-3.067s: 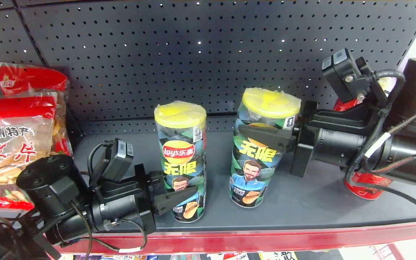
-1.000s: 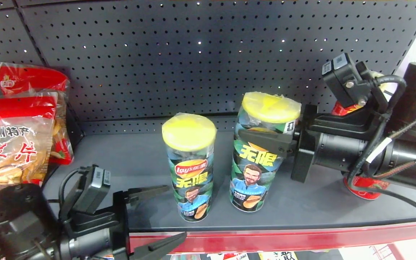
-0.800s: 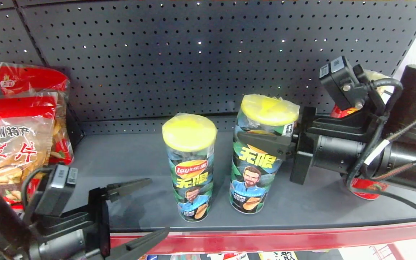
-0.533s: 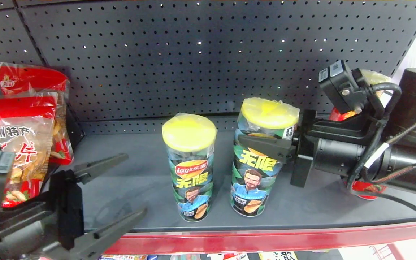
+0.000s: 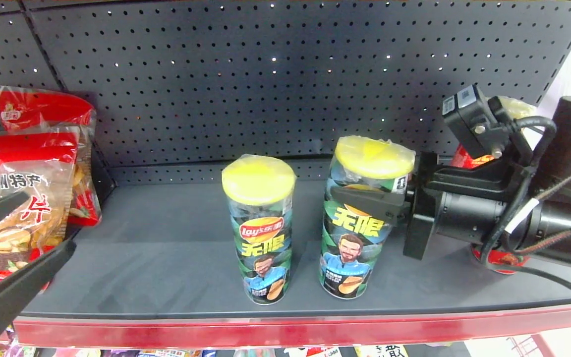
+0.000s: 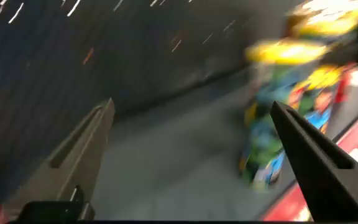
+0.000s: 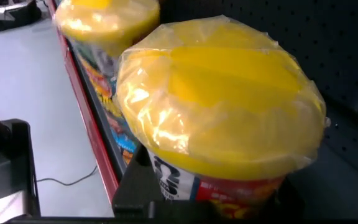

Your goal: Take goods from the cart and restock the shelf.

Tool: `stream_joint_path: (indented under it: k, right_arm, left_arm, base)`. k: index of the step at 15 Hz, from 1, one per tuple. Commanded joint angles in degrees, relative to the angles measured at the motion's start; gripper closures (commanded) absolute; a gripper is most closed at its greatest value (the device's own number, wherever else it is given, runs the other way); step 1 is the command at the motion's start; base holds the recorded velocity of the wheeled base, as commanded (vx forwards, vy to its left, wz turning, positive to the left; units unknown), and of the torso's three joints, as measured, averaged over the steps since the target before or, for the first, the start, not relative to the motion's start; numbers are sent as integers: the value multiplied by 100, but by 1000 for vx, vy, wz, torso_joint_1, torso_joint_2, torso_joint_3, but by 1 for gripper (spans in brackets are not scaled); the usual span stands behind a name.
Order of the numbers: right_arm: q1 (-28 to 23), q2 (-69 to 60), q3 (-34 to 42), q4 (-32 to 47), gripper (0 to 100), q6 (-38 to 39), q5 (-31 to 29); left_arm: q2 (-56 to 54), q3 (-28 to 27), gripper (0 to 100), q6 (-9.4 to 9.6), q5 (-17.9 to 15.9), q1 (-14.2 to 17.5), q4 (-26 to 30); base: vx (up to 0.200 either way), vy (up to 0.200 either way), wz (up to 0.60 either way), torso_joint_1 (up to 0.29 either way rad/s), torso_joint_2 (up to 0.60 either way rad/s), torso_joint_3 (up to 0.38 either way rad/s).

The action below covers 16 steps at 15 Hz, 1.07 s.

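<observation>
Head view, obscured items: the left gripper (image 5: 50, 220) is cut off at the 8 o'clock edge. Only its two spread fingers are shown, with nothing between them. A red can (image 5: 498, 260) at 4 o'clock is largely covered by the right arm. The far finger of the right gripper (image 5: 365, 198) is hidden behind the right can (image 5: 355, 238), which is pinched just below its yellow lid, at 3 o'clock of the left can (image 5: 260, 233). Whether its base rests on the shelf (image 5: 166, 258) cannot be told. Snack bags (image 5: 23, 198) are stocked at 9 o'clock.

Left wrist view is smeared, and the left can (image 6: 257, 149) is made out only as a colour blur.

Changes: the left can, clasped 3.1 s ago, has been released onto the shelf. The left gripper has been opened and withdrawn toward 8 o'clock. The right can has been kept clamped.
</observation>
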Motion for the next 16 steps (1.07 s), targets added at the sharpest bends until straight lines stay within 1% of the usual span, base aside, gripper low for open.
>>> stream_joint_path:
  k: [1,2,3,4,5,6,7,8,9,10,11,12,13,14,15,16]
  right_arm:
    - [-5,105,-216,0,100,5,8]
    - [-128,193,-418,9,100,67,26]
    - [-163,246,-523,9,100,75,26]
    - [-163,254,-550,9,100,75,26]
    - [-172,325,-664,9,100,75,34]
    - [-163,360,-734,0,100,84,34]
    - [-172,377,-761,0,100,84,61]
    - [-163,456,-875,0,100,84,61]
    - [-163,465,-945,0,100,84,61]
    - [-172,474,-981,0,100,84,61]
    - [-172,465,-972,0,100,84,61]
    - [-198,456,-963,0,100,84,61]
    - [-251,465,-981,0,100,84,61]
    - [-260,474,-989,0,100,84,61]
    - [-278,509,-1024,0,100,93,61]
    - [-278,553,-1042,-9,100,102,61]
  left_arm:
    - [-2114,-467,0,65,162,1154,2309]
    - [-2808,-291,0,153,233,1585,3381]
    - [-3300,-107,0,161,224,1620,3821]
    - [-3485,-36,0,179,215,1585,3944]
    - [-3766,139,0,188,189,1075,4252]
    - [-3661,131,0,205,189,662,4260]
    - [-3555,131,0,249,189,433,4252]
    - [-3564,245,0,504,189,82,4322]
    - [-3880,570,0,636,250,64,4436]
    - [-4206,930,0,812,470,117,4427]
    - [-4170,1071,0,1075,1059,117,4366]
    - [-4170,1071,0,1111,1489,117,4524]
    - [-4170,1053,0,1084,1946,117,4656]
    - [-4162,1062,0,1040,2518,117,4656]
    - [-4170,1080,0,944,2860,117,4638]
    - [-4170,1080,0,908,2975,117,4638]
  base:
    - [0,0,0,0,0,0]
    - [0,0,0,0,0,0]
    - [0,0,0,0,0,0]
    - [0,0,0,0,0,0]
    - [0,0,0,0,0,0]
    - [0,0,0,0,0,0]
    - [0,0,0,0,0,0]
    - [0,0,0,0,0,0]
    - [0,0,0,0,0,0]
    - [0,0,0,0,0,0]
    - [0,0,0,0,0,0]
    - [0,0,0,0,0,0]
    - [0,0,0,0,0,0]
    - [0,0,0,0,0,0]
    - [0,0,0,0,0,0]
    - [0,0,0,0,0,0]
